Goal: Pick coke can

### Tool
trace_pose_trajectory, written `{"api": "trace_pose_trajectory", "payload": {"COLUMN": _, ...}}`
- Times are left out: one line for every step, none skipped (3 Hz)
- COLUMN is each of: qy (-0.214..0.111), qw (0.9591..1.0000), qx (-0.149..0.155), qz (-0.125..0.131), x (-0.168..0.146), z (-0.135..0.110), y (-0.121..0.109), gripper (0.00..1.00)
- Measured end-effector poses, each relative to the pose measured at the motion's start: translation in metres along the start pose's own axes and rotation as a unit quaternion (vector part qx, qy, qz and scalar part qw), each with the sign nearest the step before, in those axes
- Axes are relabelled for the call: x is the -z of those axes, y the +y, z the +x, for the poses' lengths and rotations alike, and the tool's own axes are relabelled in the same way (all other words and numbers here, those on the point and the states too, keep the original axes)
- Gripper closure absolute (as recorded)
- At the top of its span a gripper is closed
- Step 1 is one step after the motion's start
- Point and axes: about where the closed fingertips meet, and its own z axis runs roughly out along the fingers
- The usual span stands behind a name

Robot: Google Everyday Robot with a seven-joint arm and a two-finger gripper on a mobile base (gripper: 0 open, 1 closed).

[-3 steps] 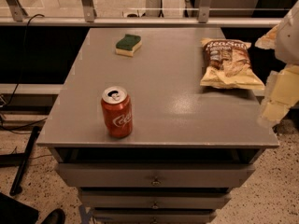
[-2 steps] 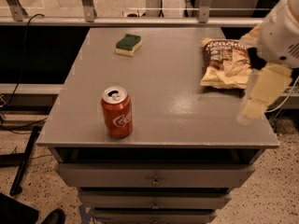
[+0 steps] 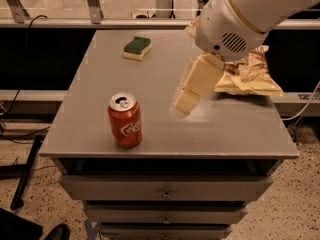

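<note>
— Can first: where is it?
— The small red aluminium coke can (image 3: 125, 120), white script and silver top, stands upright near the front-left edge of the grey desk (image 3: 100, 74).
— How will it handle?
— Light, thin-walled and slick, I judge; grip mid-body, gently. The cream gripper (image 3: 184, 101) hovers to its right, apart; whether it is open I cannot tell.

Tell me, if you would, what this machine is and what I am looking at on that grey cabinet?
This is a single camera view, looking down at the cabinet from its front; where the camera is mounted cannot be told. The big white shape at the upper right is the robot's arm. Its cream-coloured end is the gripper, hanging over the middle of the cabinet top. On the top stand a red coke can near the front left, upright, and a green and yellow sponge at the back. A chip bag lies at the right, partly hidden by the arm. The gripper is to the right of the can, not touching it.
</note>
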Motion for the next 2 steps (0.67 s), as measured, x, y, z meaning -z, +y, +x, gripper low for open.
{"api": "trace_pose_trajectory", "payload": {"qy": 0.000, "qw": 1.0000, "qx": 0.000, "qz": 0.000, "x": 0.000, "z": 0.000, "y": 0.000, "gripper": 0.00}}
{"api": "trace_pose_trajectory", "payload": {"qy": -0.045, "qw": 0.9989, "qx": -0.006, "qz": 0.005, "x": -0.005, "z": -0.012, "y": 0.004, "gripper": 0.00}}
